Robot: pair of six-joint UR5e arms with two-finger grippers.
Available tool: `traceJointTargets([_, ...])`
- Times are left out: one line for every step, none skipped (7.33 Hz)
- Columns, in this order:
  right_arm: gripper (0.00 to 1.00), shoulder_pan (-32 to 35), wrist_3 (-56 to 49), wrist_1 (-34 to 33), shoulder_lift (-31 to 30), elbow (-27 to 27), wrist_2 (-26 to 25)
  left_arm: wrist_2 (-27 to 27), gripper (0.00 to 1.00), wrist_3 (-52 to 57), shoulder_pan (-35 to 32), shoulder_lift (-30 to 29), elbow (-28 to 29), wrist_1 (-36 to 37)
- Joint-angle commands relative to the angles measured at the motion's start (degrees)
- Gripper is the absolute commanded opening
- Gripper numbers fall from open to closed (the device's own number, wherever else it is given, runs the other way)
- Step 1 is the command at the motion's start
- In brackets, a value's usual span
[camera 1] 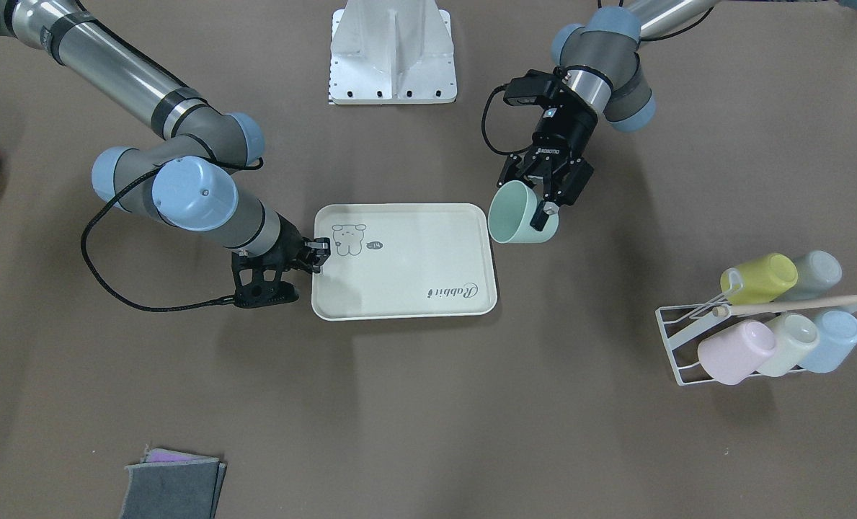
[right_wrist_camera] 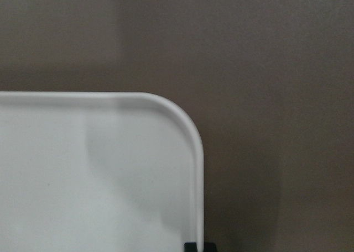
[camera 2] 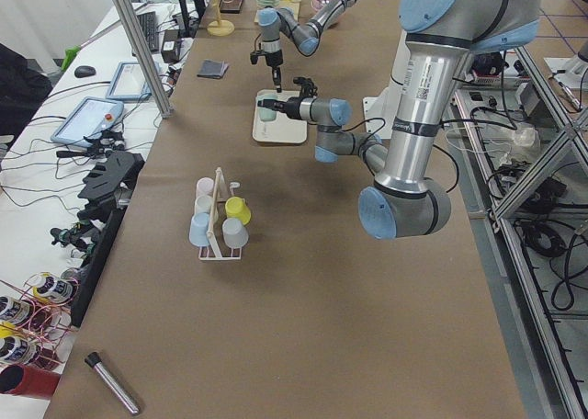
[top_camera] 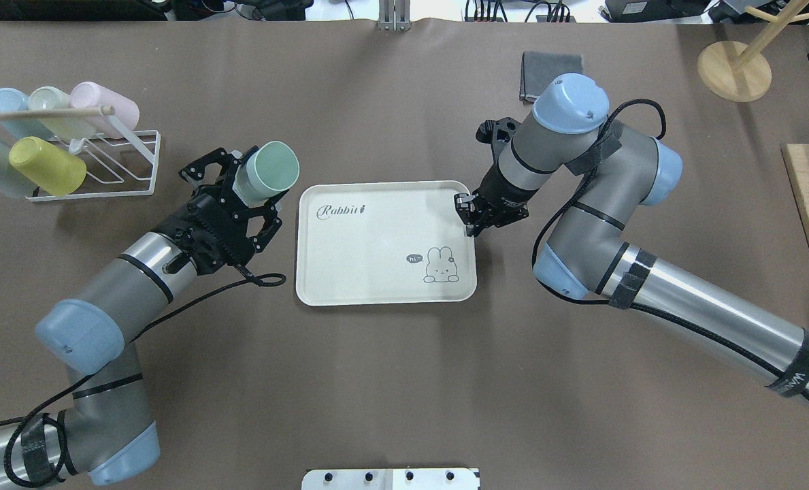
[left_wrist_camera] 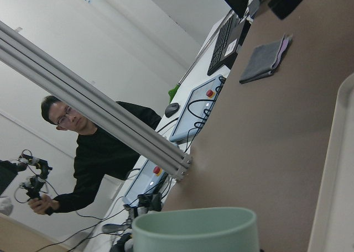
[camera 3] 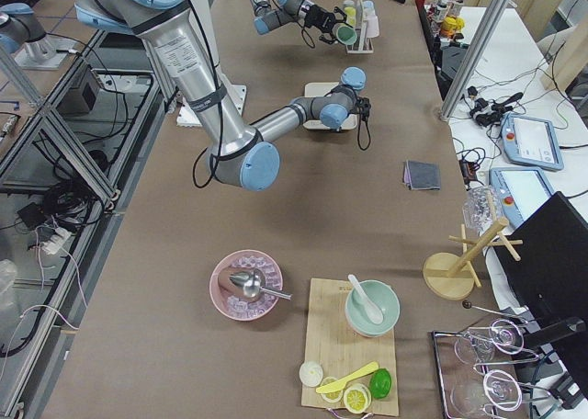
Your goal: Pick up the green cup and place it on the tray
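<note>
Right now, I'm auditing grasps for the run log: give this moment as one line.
stage: pre-place | left hand: shut on green cup, tilted, beside tray | right hand: shut on tray's opposite edge | placed: no

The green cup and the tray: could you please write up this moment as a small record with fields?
green cup: held tilted off the table, beside the tray's short edge and not over it
left gripper: shut on the cup
tray: flat on the table, nothing on it
right gripper: at the tray's opposite rim; shut on it
rack: five other pastel cups
task status: cup picked up, not yet placed
</note>
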Motion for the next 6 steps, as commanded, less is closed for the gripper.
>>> traceJointTargets([0.00, -0.2, 0.3, 0.0, -0.7, 1.1, -0.1, -2.9, 0.12, -11.0, 1.6, -1.1, 2.5, -8.3])
traceJointTargets([0.00, -0.4, 0.5, 0.0, -0.7, 1.0, -0.2, -4.4, 0.12, -14.2, 2.3, -3.1, 7.4, -15.6])
traceJointTargets([0.41, -0.5, 0.6, -0.1, -0.6, 0.9, -0.2, -4.5, 0.12, -15.1, 3.8, -4.0, 10.3, -20.6])
traceJointTargets([0.99, -0.5, 0.6, 0.0, -0.7, 1.1, -0.3, -4.8, 0.12, -18.1, 5.2, -5.6, 13.0, -22.7])
traceJointTargets([1.00, -0.5, 0.6, 0.0, -0.6, 1.2, -0.4, -5.0, 0.12, -22.5, 5.3, -7.9, 16.6, -23.3])
traceJointTargets([1.00, -0.5, 0.6, -0.1, -0.7, 1.2, -0.4, -7.8, 0.12, -27.8, 5.3, -8.3, 17.0, -23.1])
